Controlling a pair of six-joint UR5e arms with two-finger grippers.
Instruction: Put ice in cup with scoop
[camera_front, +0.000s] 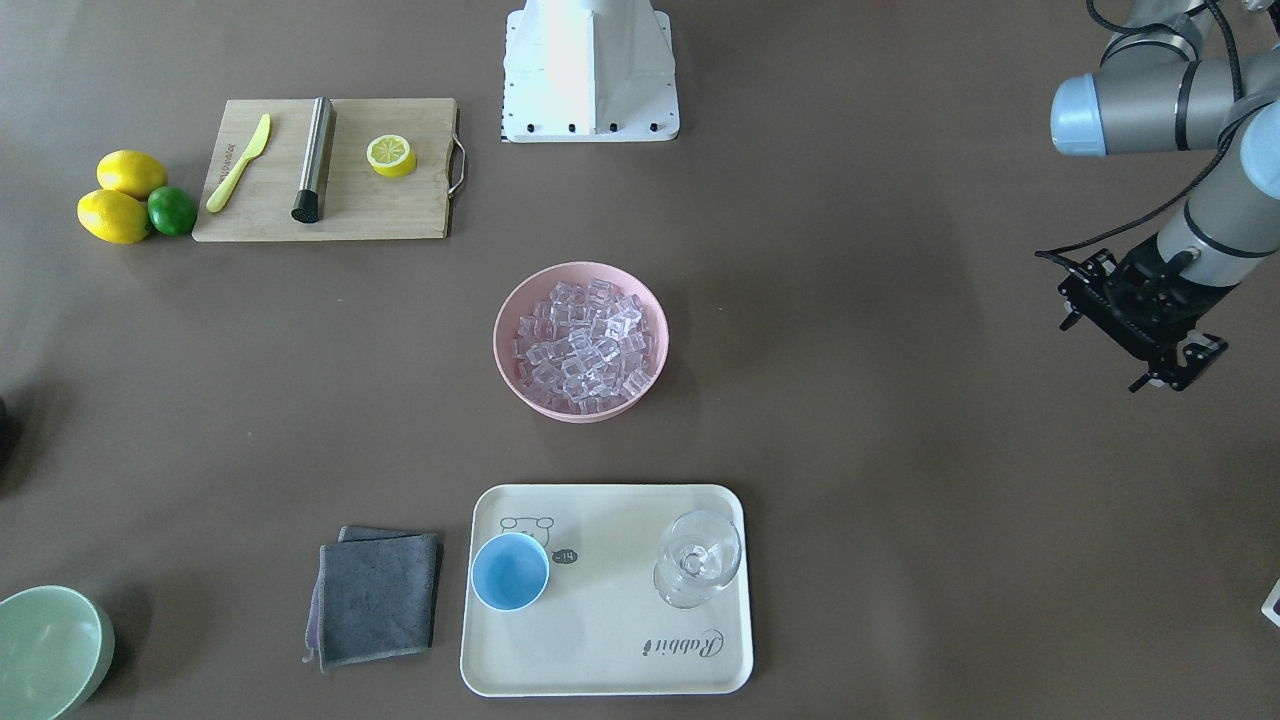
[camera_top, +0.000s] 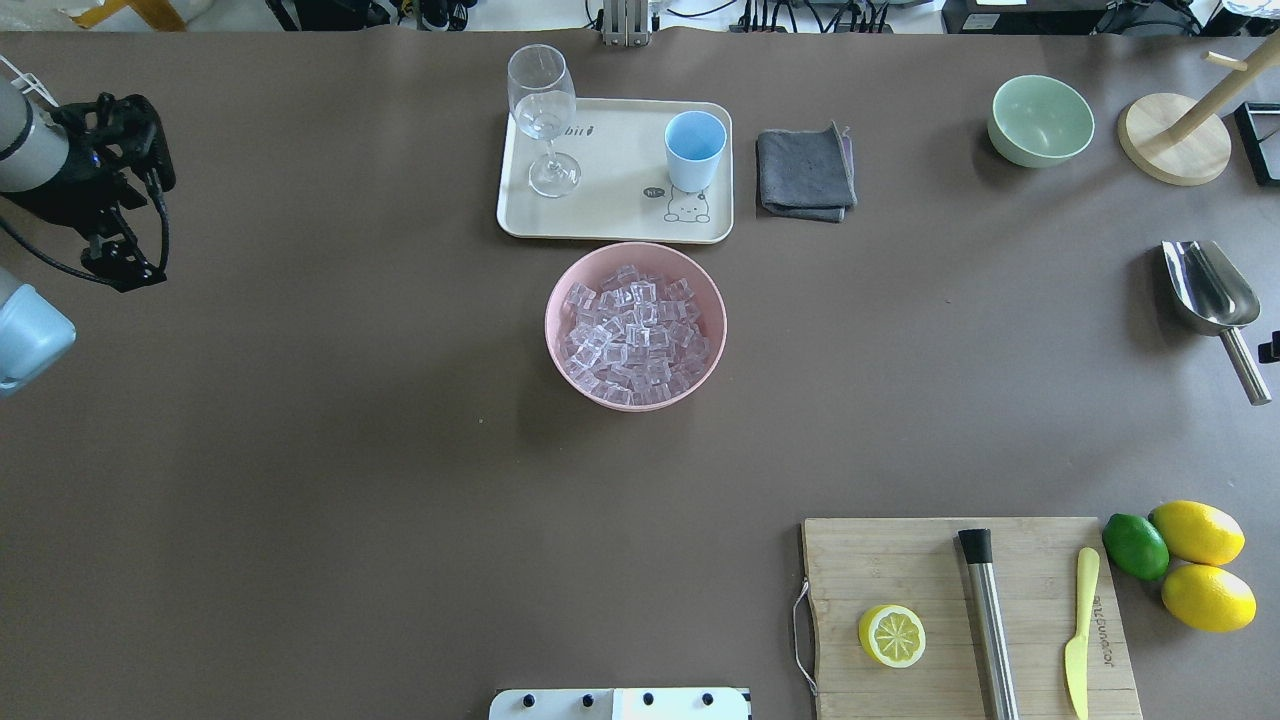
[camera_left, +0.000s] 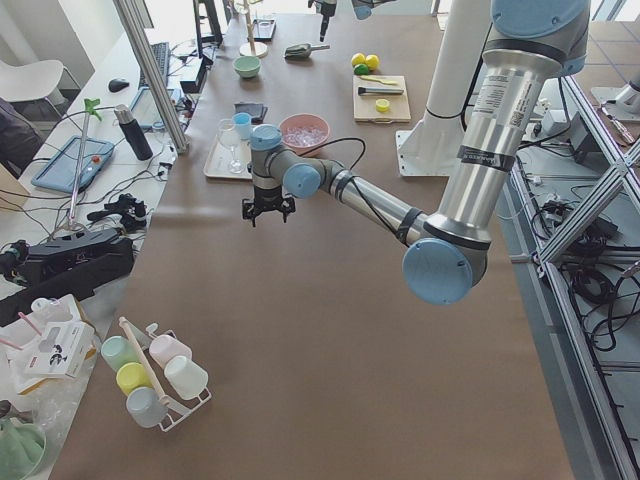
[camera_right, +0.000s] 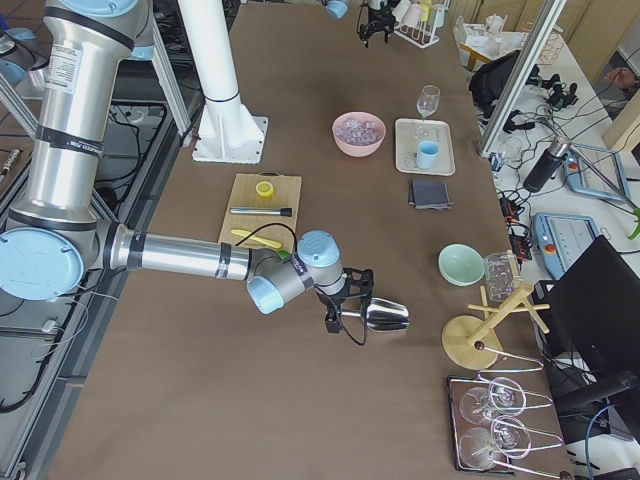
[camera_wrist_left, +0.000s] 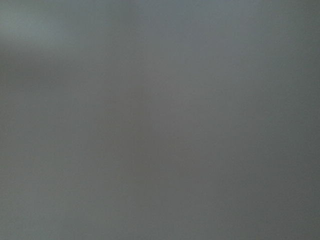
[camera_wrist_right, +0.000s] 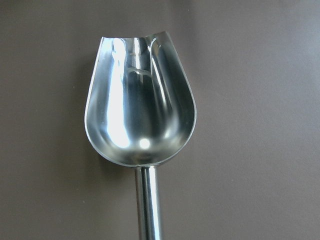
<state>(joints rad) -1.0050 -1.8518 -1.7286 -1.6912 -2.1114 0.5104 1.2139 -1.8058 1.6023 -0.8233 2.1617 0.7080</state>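
At the overhead view's upper left, the left gripper (camera_top: 112, 268) hangs parted and empty, out of the way. Top centre, the cup (camera_top: 695, 148) stands upright on the tray (camera_top: 610, 215), just behind the pink bowl (camera_top: 560, 300) of ice (camera_top: 632, 335), which keeps the carry short. Far right, the scoop (camera_top: 1205, 285) lies flat with its handle toward the right gripper (camera_right: 345, 300); that gripper is open and does not grip it.

"Rabbit" on the cream tray (camera_front: 600, 640)

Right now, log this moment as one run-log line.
left tool: open, empty | right tool: at scoop handle, open, not gripping | scoop: empty, on table | ice: in pink bowl | cup: empty, on tray
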